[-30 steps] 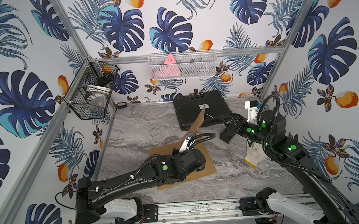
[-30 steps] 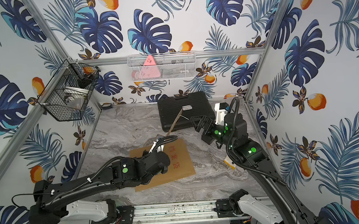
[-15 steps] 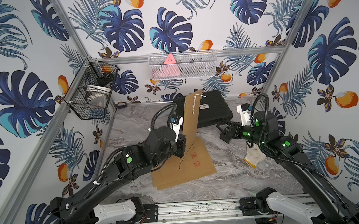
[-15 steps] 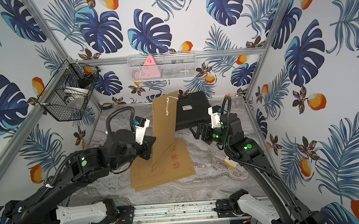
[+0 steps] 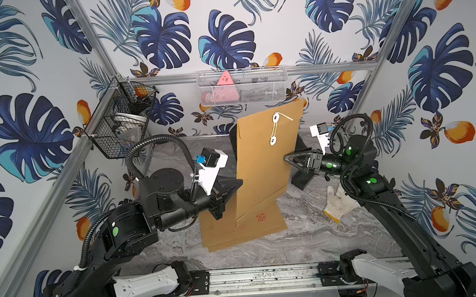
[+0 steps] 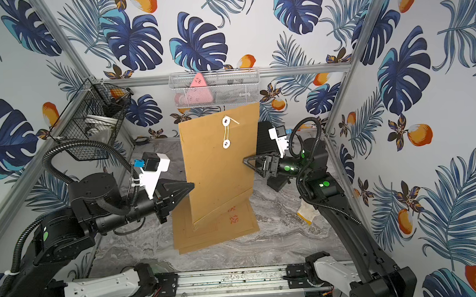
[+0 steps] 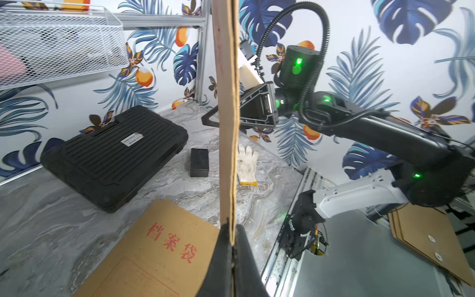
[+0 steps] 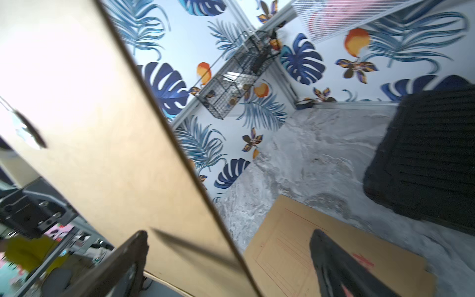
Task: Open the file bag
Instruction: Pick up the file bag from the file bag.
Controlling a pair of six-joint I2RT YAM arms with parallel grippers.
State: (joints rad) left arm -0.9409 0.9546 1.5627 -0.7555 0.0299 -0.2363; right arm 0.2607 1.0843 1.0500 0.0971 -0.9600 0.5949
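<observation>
File bag [image 5: 263, 164] stands upright over the table [image 5: 323, 243], left gripper [image 5: 239, 181] clenched on its edge; hold it steady while you steer the wide-open right gripper [image 5: 289, 162] onto the bag's right edge.

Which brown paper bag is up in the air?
The brown paper file bag with the white string clasp, held upright by the left gripper shut on its edge. The other brown bags lie flat on the grey marble table.
</observation>
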